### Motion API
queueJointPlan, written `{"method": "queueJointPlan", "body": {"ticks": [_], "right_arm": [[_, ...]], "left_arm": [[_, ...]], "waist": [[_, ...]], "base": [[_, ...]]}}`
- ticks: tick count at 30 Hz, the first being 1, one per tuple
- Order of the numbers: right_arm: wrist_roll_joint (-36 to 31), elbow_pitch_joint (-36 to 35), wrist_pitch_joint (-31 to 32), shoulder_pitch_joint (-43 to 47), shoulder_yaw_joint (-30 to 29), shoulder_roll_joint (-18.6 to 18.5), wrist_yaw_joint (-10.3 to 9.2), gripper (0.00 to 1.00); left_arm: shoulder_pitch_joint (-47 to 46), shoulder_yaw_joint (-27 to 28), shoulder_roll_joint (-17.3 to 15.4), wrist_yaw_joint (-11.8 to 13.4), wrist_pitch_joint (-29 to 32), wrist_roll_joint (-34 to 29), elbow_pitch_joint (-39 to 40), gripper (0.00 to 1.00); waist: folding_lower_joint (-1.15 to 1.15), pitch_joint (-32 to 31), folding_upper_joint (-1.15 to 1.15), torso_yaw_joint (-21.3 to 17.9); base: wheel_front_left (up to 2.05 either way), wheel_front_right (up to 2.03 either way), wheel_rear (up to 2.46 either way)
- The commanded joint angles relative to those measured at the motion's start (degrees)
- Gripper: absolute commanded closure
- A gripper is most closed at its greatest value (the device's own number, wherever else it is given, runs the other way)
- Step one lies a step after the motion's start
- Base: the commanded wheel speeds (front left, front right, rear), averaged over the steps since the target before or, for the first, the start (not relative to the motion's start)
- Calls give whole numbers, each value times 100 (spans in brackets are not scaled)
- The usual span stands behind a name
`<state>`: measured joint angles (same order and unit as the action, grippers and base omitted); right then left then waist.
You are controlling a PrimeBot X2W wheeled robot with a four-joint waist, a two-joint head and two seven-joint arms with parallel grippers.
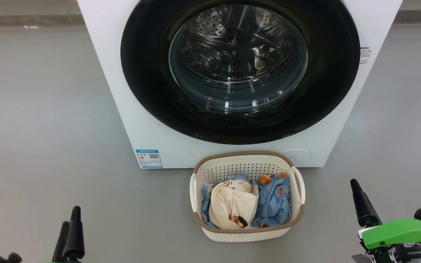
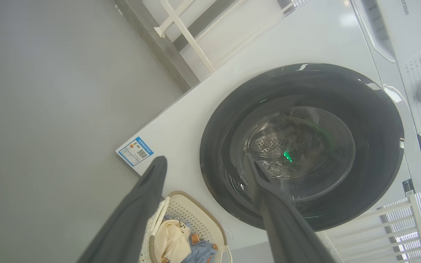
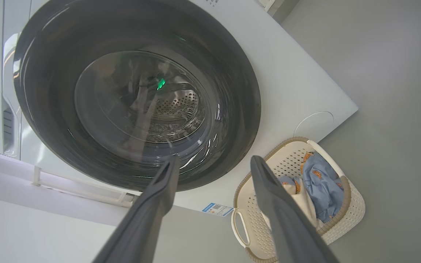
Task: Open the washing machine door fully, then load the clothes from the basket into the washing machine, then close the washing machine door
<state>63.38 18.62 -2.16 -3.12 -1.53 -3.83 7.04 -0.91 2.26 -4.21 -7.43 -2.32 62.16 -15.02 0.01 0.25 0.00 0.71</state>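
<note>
The left tool (image 2: 207, 161) has its two dark fingers spread wide apart and holds nothing. In its wrist view they rise from the bottom edge, one across the basket's corner and the other across the lower part of the door. The right tool (image 3: 214, 159) is spread and empty too, its fingers rising from the bottom centre of its wrist view, in front of the door's lower rim and the basket. In the head view the left tool sits at the lower left corner, and the right tool, with its green housing (image 1: 397, 232), at the lower right, both above the floor and well apart from the basket. The washing machine door (image 1: 239, 65) fills the upper middle of the head view. It is shut flat against the front of the washing machine (image 1: 115, 91), and the steel drum (image 1: 214, 25) shows through its glass. The basket (image 1: 247, 157) stands on the floor just below the door at lower centre, close to the machine's front. The clothes (image 1: 232, 204) lie bunched inside it, a cream garment on the left over light blue garments (image 1: 274, 201) on the right. A small blue label (image 1: 149, 158) sits at the machine's lower left corner and a round cap (image 1: 297, 154) at its lower right. Grey floor (image 1: 42, 128) spreads to either side.
</note>
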Motion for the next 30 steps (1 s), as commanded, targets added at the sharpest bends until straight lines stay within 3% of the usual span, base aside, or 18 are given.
{"method": "queueJointPlan", "body": {"ticks": [1,30], "right_arm": [[-198,-120,-72,-334,97,-110,24,0],[-1964,-109,-548,-534,399,-238,33,0]], "left_arm": [[-206,74,-108,-2,-68,-194,207,0],[-200,64,-234,-4,-539,-2007,363,0]], "waist": [[0,3,0,-2],[0,-15,0,10]], "base": [[0,0,0],[0,0,0]]}}
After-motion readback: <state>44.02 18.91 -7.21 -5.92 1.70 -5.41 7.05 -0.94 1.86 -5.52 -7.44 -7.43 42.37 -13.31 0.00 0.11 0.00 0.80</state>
